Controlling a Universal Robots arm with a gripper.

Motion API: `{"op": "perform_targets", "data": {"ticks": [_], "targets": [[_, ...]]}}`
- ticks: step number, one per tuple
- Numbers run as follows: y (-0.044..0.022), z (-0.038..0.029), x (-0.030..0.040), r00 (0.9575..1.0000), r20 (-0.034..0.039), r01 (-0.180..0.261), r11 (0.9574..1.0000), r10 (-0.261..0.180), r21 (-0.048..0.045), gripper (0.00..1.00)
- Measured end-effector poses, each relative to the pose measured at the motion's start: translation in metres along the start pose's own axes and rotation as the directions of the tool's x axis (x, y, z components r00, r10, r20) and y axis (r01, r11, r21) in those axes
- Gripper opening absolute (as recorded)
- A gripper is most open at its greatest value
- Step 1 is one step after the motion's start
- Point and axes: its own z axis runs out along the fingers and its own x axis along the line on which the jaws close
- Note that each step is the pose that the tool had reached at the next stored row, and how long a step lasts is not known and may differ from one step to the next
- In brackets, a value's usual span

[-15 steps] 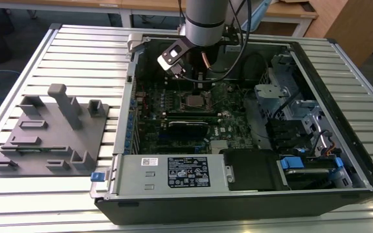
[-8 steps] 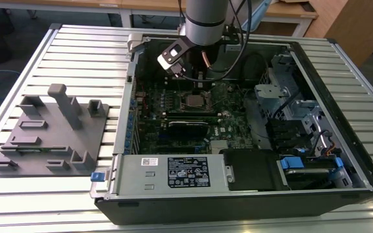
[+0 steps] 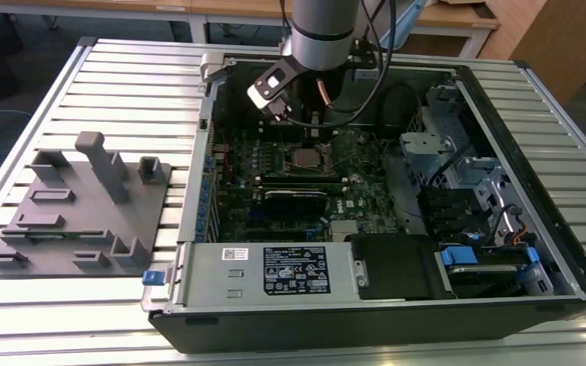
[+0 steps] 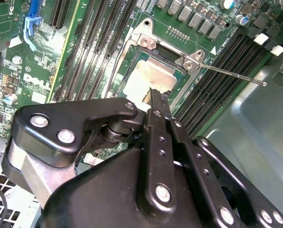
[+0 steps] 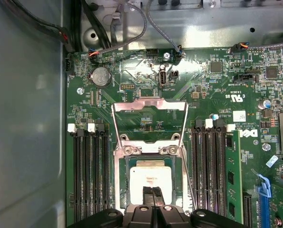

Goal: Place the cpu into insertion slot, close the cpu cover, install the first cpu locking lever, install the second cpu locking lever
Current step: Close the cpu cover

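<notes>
The cpu [image 5: 151, 178] lies flat in the insertion slot [image 5: 121, 183], its pale metal top showing in both wrist views [image 4: 148, 78]. The cpu cover [image 5: 150, 104] stands open, swung back from its hinge, with green board visible through its window. My gripper [image 5: 153, 195] is shut, fingers pressed together, tips resting at the cpu's near edge [image 4: 156, 96]. A thin locking lever [image 4: 231, 75] sticks out unlatched from the socket's corner. In the exterior view the gripper [image 3: 310, 131] hangs just over the socket [image 3: 304, 158] inside the case.
Black memory slots [image 5: 91, 175] flank the socket on both sides. Cables [image 5: 131, 23] run along the case wall beyond the board. A grey fixture [image 3: 79, 206] sits on the slatted table at the exterior view's left; the power supply [image 3: 272, 271] and drive cage [image 3: 456, 152] border the board.
</notes>
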Motion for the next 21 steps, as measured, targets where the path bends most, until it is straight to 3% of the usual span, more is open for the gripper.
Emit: {"op": "perform_targets", "data": {"ticks": [21], "targets": [[0.0011,-0.0038,0.0002,1.0,-0.0002,0.0,1.0,0.0,0.0,0.1]]}}
